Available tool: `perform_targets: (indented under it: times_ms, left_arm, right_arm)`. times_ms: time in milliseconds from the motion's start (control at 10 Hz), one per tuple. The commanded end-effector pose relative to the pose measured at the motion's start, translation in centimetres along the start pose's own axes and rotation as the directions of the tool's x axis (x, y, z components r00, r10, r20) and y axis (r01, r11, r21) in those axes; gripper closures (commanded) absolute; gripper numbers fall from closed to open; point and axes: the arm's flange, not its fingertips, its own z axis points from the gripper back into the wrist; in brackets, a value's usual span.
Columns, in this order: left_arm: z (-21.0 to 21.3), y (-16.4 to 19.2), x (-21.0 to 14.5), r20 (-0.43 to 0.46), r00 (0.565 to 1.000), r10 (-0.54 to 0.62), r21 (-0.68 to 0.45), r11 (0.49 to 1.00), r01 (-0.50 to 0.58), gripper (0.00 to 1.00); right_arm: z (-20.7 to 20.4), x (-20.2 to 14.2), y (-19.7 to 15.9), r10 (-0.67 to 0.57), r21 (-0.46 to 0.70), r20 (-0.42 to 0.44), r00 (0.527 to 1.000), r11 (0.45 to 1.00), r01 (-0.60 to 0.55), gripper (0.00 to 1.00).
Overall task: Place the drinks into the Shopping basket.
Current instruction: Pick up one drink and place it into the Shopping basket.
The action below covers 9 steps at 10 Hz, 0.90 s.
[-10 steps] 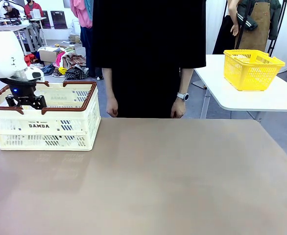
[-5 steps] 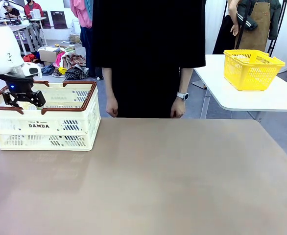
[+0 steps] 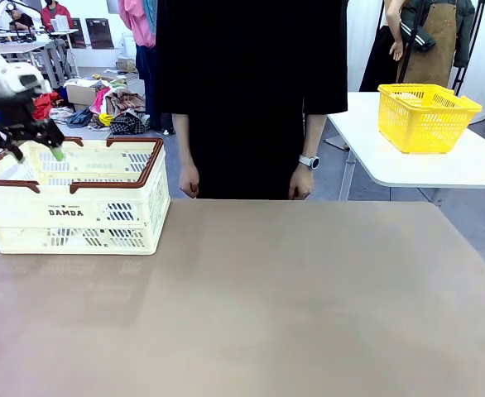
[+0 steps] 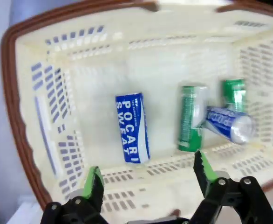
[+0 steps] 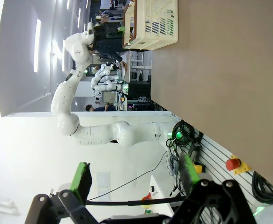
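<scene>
While left gripper (image 4: 148, 179) hovered over cream slotted plastic Shopping basket (image 4: 48, 140) at desk's (image 3: 267, 306) far-left corner, fingers wide, empty; blue and green metal drink cans (image 4: 132, 128) lay inside; right gripper (image 5: 134, 179) fingers wide, empty. Task looked done.

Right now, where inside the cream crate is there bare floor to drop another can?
Free: the floor strip between the cream slotted plastic crate's wall and the lone blue metal can. Crowded: the opposite end, where two green cans and a second blue can pile together.
</scene>
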Motion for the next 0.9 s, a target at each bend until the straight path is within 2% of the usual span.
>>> perform_targets:
  times_ms: [0, 100, 200, 300, 400, 600, 700, 800]
  left_arm:
    - [4.6, 0.3, -4.9, 0.158, 0.987, -0.036, -0.226, 0.971, 0.072, 0.0]
    - [6.3, 0.5, -6.0, 0.184, 0.979, 0.09, -0.345, 0.938, -0.022, 0.0]
    - [7.6, 0.6, -7.3, 0.168, 0.969, 0.181, -0.516, 0.854, -0.07, 0.0]
    - [8.5, 0.9, -8.9, 0.138, 0.969, 0.205, -0.655, 0.752, -0.066, 0.0]
    - [9.1, 1.8, -10.9, 0.066, 0.986, 0.151, -0.817, 0.575, -0.033, 0.0]
    - [7.6, 4.4, -13.6, -0.078, 0.991, 0.107, -0.919, 0.377, -0.113, 0.0]
    - [5.9, 6.2, -14.9, -0.13, 0.987, 0.099, -0.957, 0.249, -0.151, 0.0]
    - [4.1, 7.5, -16.4, -0.182, 0.975, 0.13, -0.962, 0.18, -0.203, 0.0]
  right_arm:
    - [-0.1, 0.3, 0.8, -0.016, 0.018, 0.012, 1.0, 1.0, 0.015, 0.0]
    - [-0.1, 0.3, 0.8, -0.016, 0.018, 0.012, 1.0, 1.0, 0.015, 0.0]
    - [-0.1, 0.3, 0.8, -0.016, 0.018, 0.012, 1.0, 1.0, 0.015, 0.0]
    - [-0.1, 0.3, 0.8, -0.016, 0.018, 0.012, 1.0, 1.0, 0.015, 0.0]
    - [-0.1, 0.3, 0.8, -0.016, 0.018, 0.012, 1.0, 1.0, 0.015, 0.0]
    - [-0.1, 0.3, 0.8, -0.016, 0.018, 0.012, 1.0, 1.0, 0.015, 0.0]
    - [-0.1, 0.3, 0.8, -0.016, 0.018, 0.012, 1.0, 1.0, 0.015, 0.0]
    - [-0.1, 0.3, 0.8, -0.016, 0.018, 0.012, 1.0, 1.0, 0.015, 0.0]
